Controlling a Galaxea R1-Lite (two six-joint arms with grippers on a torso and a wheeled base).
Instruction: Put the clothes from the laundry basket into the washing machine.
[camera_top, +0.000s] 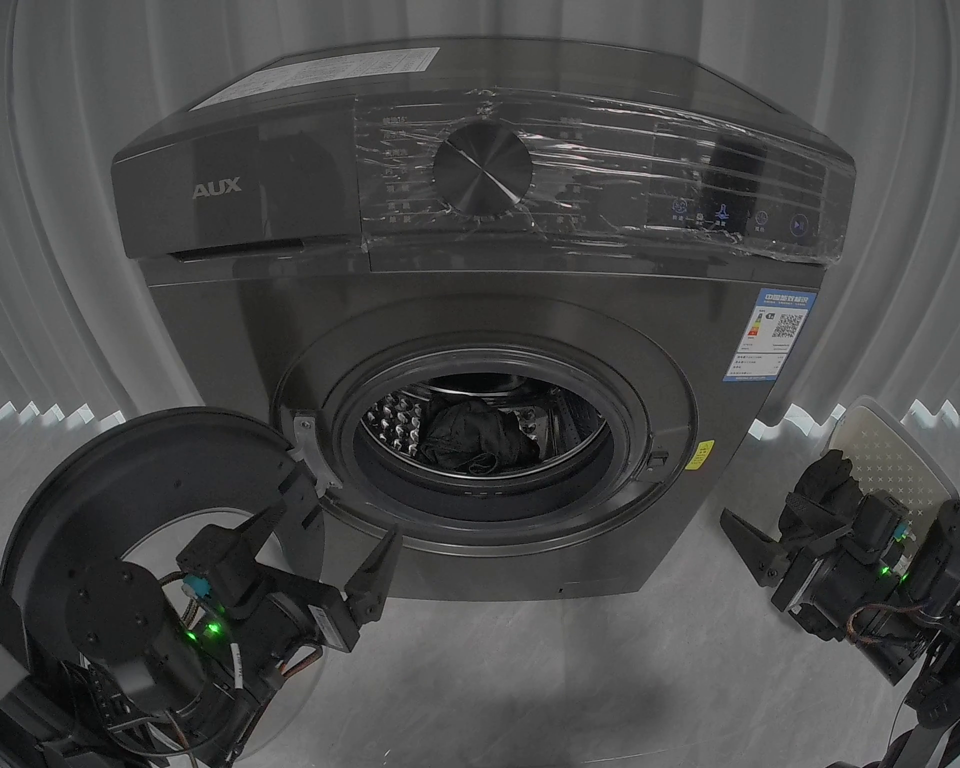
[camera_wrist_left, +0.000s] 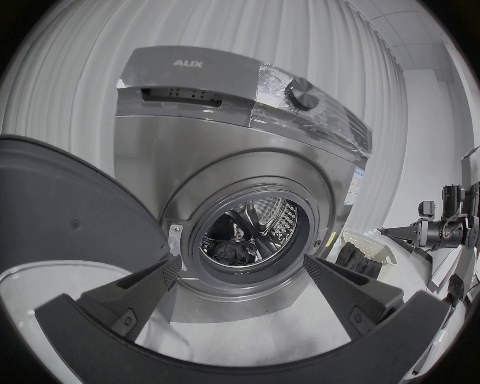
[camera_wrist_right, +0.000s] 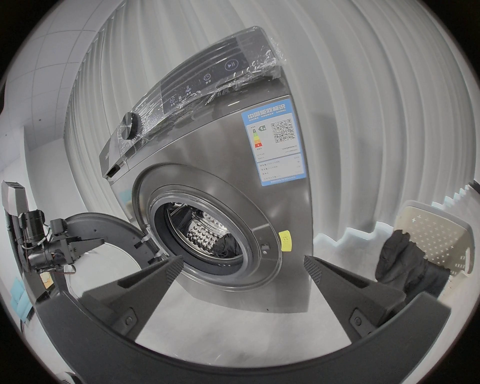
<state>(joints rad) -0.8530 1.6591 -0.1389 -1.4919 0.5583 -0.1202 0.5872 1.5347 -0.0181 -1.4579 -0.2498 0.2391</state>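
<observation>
The grey washing machine (camera_top: 480, 300) stands with its round door (camera_top: 130, 480) swung open to the left. A dark garment (camera_top: 472, 436) lies inside the drum, also seen as the dark garment (camera_wrist_left: 227, 251) and the dark garment (camera_wrist_right: 227, 246). A white perforated laundry basket (camera_top: 893, 462) sits on the floor at the right with black clothes (camera_top: 828, 476) hanging over its rim; basket (camera_wrist_right: 440, 234), black clothes (camera_wrist_right: 407, 262). My left gripper (camera_top: 325, 550) is open and empty, low in front of the door. My right gripper (camera_top: 770, 532) is open and empty beside the basket.
White curtains hang behind and on both sides of the machine. The light floor (camera_top: 560, 670) in front of the machine gives free room between the two arms. The open door (camera_wrist_left: 60, 200) stands close by the left gripper (camera_wrist_left: 240, 262).
</observation>
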